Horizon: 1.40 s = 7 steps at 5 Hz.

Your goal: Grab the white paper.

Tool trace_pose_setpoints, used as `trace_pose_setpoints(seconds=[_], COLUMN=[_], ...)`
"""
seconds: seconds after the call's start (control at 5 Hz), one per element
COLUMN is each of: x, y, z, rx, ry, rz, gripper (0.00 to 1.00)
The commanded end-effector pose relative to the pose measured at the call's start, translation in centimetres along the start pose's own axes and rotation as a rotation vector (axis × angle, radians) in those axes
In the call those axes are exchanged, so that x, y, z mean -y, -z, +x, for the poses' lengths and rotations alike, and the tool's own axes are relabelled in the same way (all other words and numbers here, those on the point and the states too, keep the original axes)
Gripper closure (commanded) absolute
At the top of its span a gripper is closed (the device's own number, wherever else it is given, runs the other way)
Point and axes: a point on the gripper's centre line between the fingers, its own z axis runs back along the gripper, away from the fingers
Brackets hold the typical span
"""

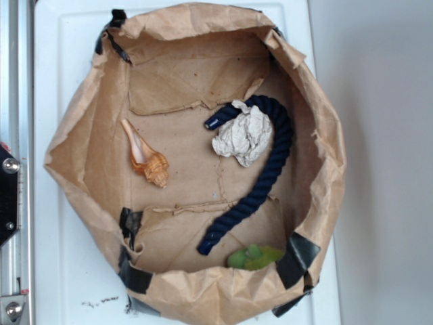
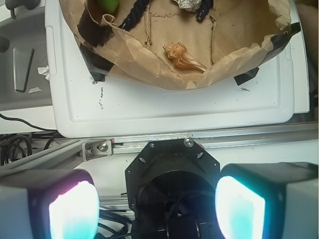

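The white paper (image 1: 242, 137) is a crumpled off-white ball lying inside the opened brown paper bag (image 1: 81, 135), right of centre, nestled in the curve of a dark blue rope (image 1: 270, 169). In the wrist view only a sliver of the paper (image 2: 188, 4) shows at the top edge. My gripper (image 2: 156, 201) is open, its two glowing pads (image 2: 75, 209) wide apart with nothing between them. It hangs over the black robot base, well short of the bag and far from the paper. The exterior view does not show the gripper.
An orange shell (image 1: 145, 157) lies in the bag's left half, also seen as the shell (image 2: 183, 56) in the wrist view. A green object (image 1: 256, 257) sits by the bag's near rim. The bag rests on a white board (image 1: 67, 68). An aluminium rail (image 2: 149, 144) runs along the board's edge.
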Motion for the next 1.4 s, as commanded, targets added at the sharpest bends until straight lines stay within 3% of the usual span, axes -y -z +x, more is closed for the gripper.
trace_pose_setpoints(seconds=[0.0,0.2,0.4,0.6,1.0,1.2], x=[0.0,0.5,0.8,0.1,-3.0,-2.9], y=[0.0,0.9,1.4,1.4,4.8,4.7], z=[0.0,4.9,7.8,5.6,8.1,8.8], rx=[0.0,0.035,0.065,0.14,0.245,0.238], ry=[0.0,-0.062,-0.089,-0.053,0.0,-0.031], rz=[0.0,-0.001,-0.006,-0.02,-0.042,-0.02], gripper=[0.0,0.0,0.0,0.0,0.0,0.0])
